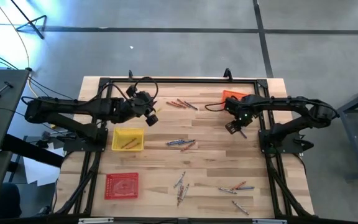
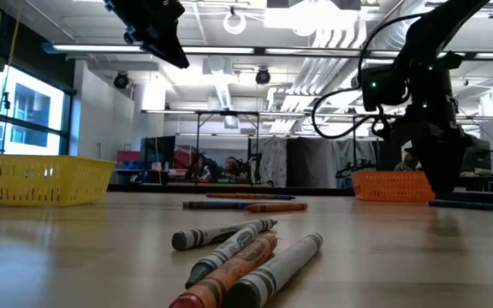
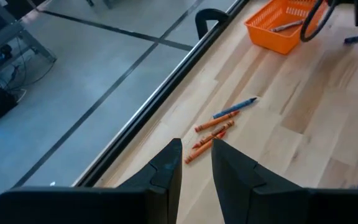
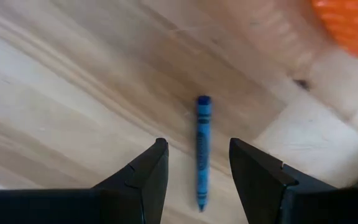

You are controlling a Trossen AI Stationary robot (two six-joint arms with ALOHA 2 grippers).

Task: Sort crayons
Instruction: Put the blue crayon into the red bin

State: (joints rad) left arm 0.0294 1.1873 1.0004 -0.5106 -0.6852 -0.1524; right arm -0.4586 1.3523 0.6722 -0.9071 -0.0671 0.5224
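Crayons lie in loose groups on the wooden table (image 1: 210, 162). My right gripper (image 4: 197, 142) points down, open, just above a blue crayon (image 4: 201, 149) that lies flat on the table beside the orange tray (image 1: 230, 95). The crayon lies along the gap between the fingers, which stand on either side of it without touching. In the low view this gripper (image 2: 442, 175) hangs close over the table. My left gripper (image 3: 196, 146) is open with nothing in it, held high over the table's left half (image 1: 152, 117), facing a few orange crayons (image 3: 211, 135) and a blue one (image 3: 235, 109).
A yellow tray (image 1: 127, 139) with a couple of crayons stands at the left, a red tray (image 1: 122, 185) nearer the front. More crayons lie mid-table (image 1: 180, 144), front centre (image 1: 180, 186) and front right (image 1: 235, 188). A black frame (image 1: 179, 81) borders the table.
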